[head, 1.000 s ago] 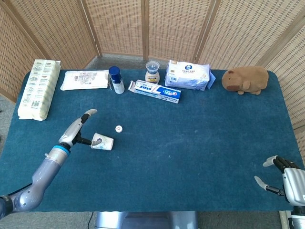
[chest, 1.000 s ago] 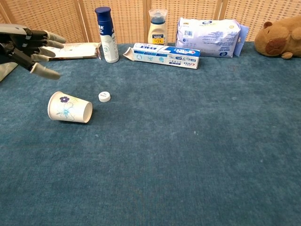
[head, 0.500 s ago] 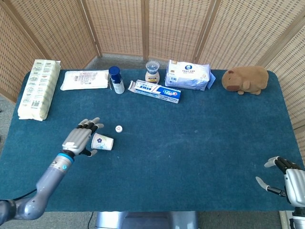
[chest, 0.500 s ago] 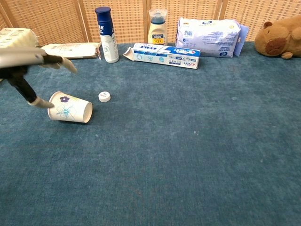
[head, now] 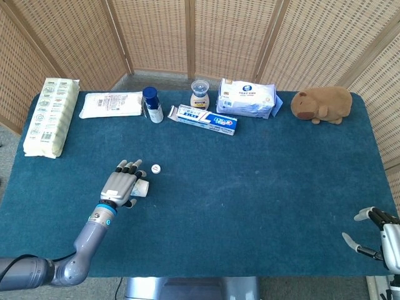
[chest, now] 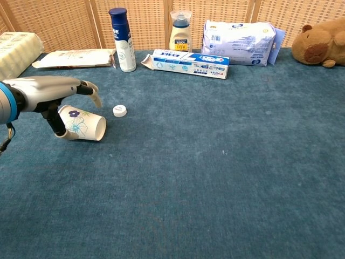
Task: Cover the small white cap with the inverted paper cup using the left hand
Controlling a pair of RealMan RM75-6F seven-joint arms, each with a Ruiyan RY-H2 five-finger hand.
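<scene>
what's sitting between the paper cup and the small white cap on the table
Nothing visible. The paper cup lies on its side under the left hand, its closed end toward the small white cap. Only bare blue cloth shows between them. The bottle and toothpaste box stand farther back.

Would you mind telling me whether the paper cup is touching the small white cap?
Apart. The chest view shows bare blue cloth between the cup, lying on its side, and the cap; the head view shows the same gap.
</scene>
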